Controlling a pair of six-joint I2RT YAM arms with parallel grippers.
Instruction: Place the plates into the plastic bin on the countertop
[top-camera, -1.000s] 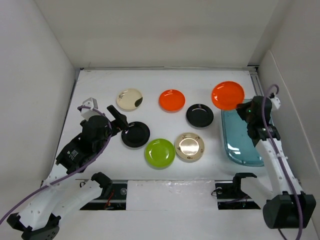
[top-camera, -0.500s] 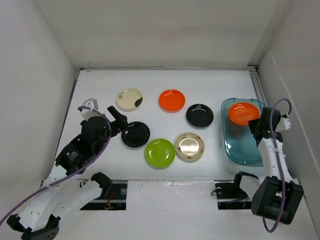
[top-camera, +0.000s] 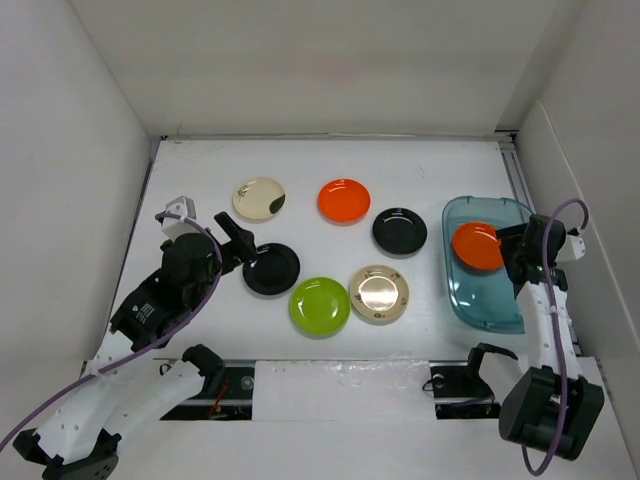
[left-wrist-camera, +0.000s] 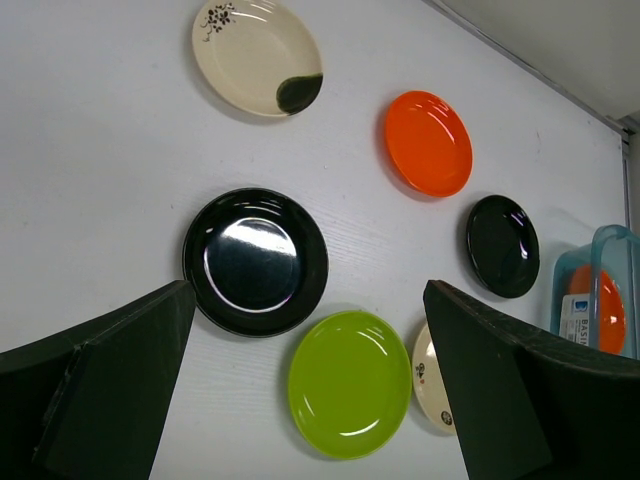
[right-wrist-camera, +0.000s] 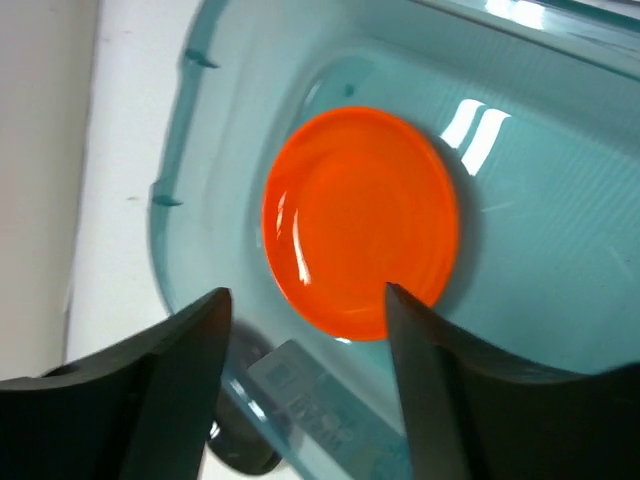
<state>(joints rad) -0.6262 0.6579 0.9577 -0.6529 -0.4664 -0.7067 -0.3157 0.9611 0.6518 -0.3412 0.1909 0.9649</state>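
Observation:
An orange plate (right-wrist-camera: 360, 222) lies inside the teal plastic bin (right-wrist-camera: 540, 140). My right gripper (right-wrist-camera: 307, 292) hangs open just above it, and the plate is free of the fingers. In the top view this plate (top-camera: 476, 246) sits in the far half of the bin (top-camera: 458, 292), beside the right gripper (top-camera: 507, 252). On the countertop (top-camera: 200, 170) lie a cream plate (top-camera: 259, 198), an orange plate (top-camera: 343, 201), two black plates (top-camera: 399, 231) (top-camera: 271, 268), a lime green plate (top-camera: 320, 306) and a gold-beige plate (top-camera: 379, 294). My left gripper (top-camera: 243, 245) is open and empty, above the near black plate (left-wrist-camera: 255, 262).
White walls enclose the countertop on the left, back and right. The bin stands close to the right wall. Both arm bases sit at the near edge, with a purple cable looping off each arm.
My right arm carried the orange plate from above the bin's far corner down into the bin, then opened and let go. The left arm has not moved.

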